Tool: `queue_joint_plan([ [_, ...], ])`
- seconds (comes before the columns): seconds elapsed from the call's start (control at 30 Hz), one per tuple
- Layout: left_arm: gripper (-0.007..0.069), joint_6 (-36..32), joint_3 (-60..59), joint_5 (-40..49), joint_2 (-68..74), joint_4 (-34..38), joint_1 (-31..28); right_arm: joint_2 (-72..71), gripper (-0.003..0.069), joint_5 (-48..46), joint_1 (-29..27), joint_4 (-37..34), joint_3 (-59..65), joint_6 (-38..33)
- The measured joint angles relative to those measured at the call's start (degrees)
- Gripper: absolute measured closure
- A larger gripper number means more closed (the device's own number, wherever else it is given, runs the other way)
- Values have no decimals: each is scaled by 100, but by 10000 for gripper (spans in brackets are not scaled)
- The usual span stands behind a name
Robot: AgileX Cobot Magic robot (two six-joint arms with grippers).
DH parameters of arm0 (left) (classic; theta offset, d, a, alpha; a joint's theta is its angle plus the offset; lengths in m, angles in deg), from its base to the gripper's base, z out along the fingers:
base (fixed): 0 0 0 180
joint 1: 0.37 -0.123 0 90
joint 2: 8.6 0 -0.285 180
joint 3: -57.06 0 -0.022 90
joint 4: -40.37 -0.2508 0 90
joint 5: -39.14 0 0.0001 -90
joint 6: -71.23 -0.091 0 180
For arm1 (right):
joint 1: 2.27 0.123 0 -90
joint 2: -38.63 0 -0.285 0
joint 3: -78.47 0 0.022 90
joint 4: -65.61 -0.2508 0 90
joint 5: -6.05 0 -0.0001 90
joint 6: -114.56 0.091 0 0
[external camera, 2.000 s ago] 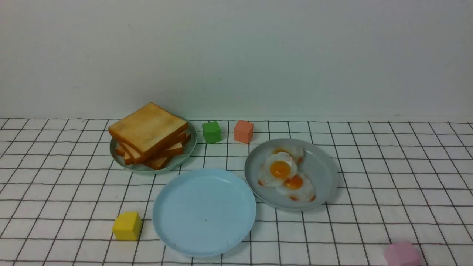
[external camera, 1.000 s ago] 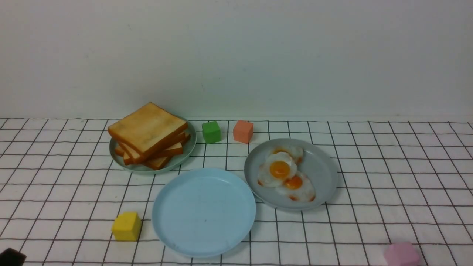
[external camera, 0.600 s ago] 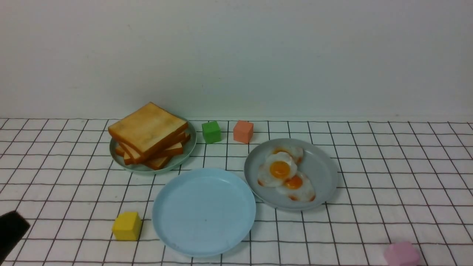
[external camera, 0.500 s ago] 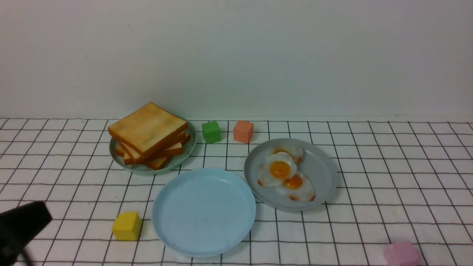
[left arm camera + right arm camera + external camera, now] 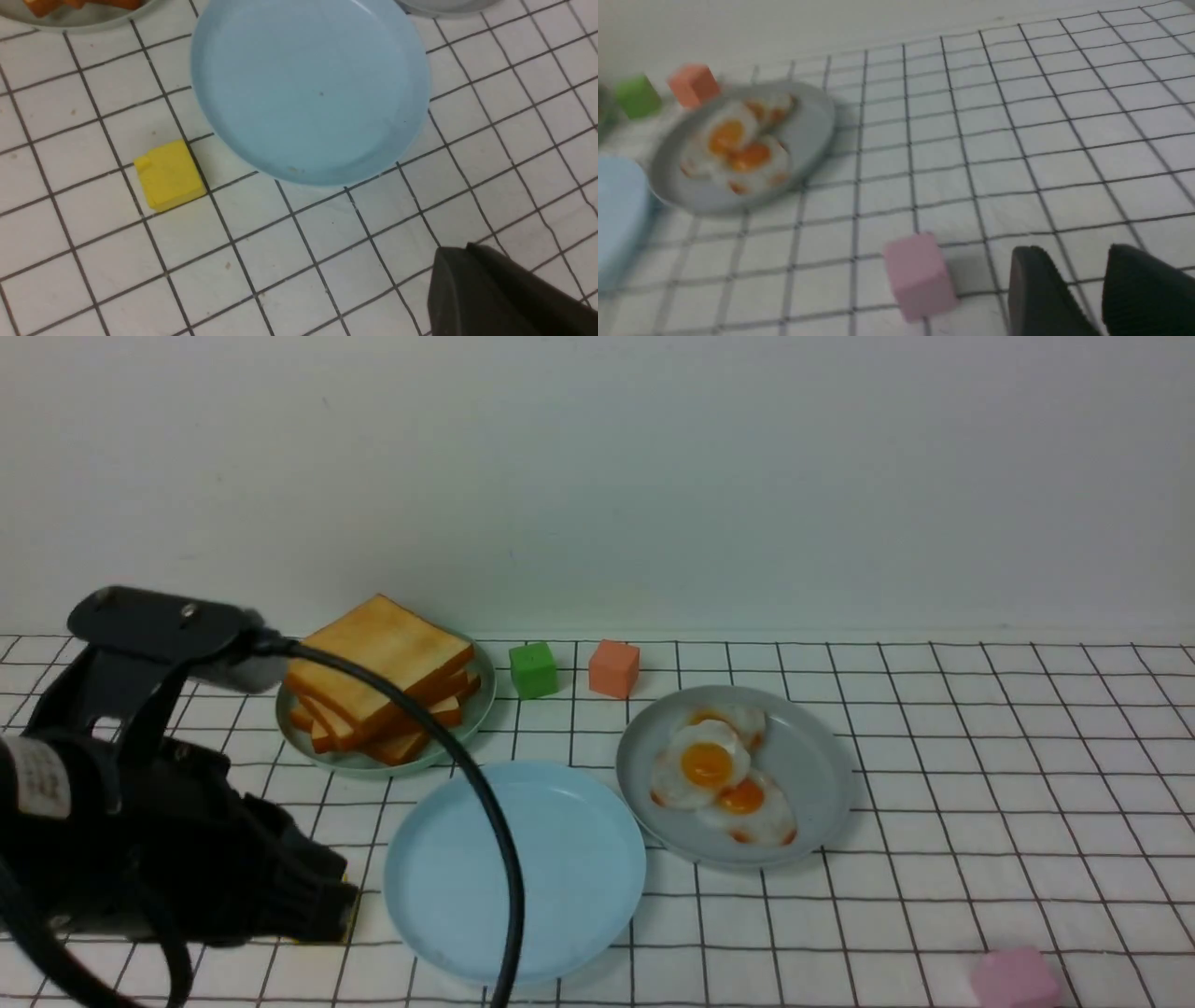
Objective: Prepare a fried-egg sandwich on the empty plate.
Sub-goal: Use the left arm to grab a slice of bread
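Left wrist view shows the left claw (image 5: pixel 467 255) above the checked tabletop (image 5: pixel 289 261), its dark fingers pressed together with no gap and nothing between them (clenched on air). A yellow block (image 5: pixel 169 175) sits beyond it, and just past that block lies the blue plate (image 5: pixel 308 84), bare. In the front view that arm's black bulk fills the near left and covers most of the yellow block, while its cable (image 5: pixel 467 765) arcs across the front of the blue plate.

The right claw (image 5: pixel 1078 261) is released: two dark fingers stand apart with tabletop showing between them, holding nothing. A pink block (image 5: pixel 920 275) rests just beside it.

Farther out, the blue plate sits at the near middle of the tabletop. Behind it to the left, a stack of toast slices (image 5: pixel 373 663) leans on a pale green plate (image 5: pixel 471 719). To its right, three fried eggs (image 5: pixel 709 767) overlap on a grey-blue plate (image 5: pixel 812 775), whose rim comes right up to the blue one (whether they touch, I cannot tell). A green block (image 5: pixel 534 669) and an orange block (image 5: pixel 614 667) stand side by side at the back, between those two plates. No sandwich is assembled yet.
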Motion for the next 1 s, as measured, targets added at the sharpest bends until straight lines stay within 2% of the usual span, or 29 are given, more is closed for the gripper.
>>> queue_joint_plan([
  [0.17,606,222,168,-307,147,-87,5,0,419,1049,0,-1510,0,648],
  [0.3,610,249,301,-251,287,-134,-15,0,419,1162,0,-2032,-38,762],
  [0.37,631,266,503,-76,535,-138,-135,16,433,428,-1,-2141,-399,707],
  [0.43,638,266,747,100,861,-146,-322,207,470,-549,11,-2129,-1138,365],
  [0.53,638,188,1085,207,1390,-146,-622,780,532,-1975,83,-2042,-2273,-494],
  [0.57,638,107,1346,212,1766,-139,-820,1259,576,-2889,115,-2024,-3010,-1121],
  [0.6,638,78,1528,212,2004,-139,-928,1562,603,-3392,126,-2024,-3424,-1481],
  [0.7,638,-31,2038,84,2683,-162,-1110,2267,657,-4328,228,-2056,-4262,-2187],
  [0.93,625,-527,3283,-162,4107,-515,-1047,3311,669,-4471,966,-2368,-5033,-2543],
  [1.0,575,-574,3700,-275,4527,-804,-1013,3517,668,-4457,1149,-2400,-5052,-2605],
])
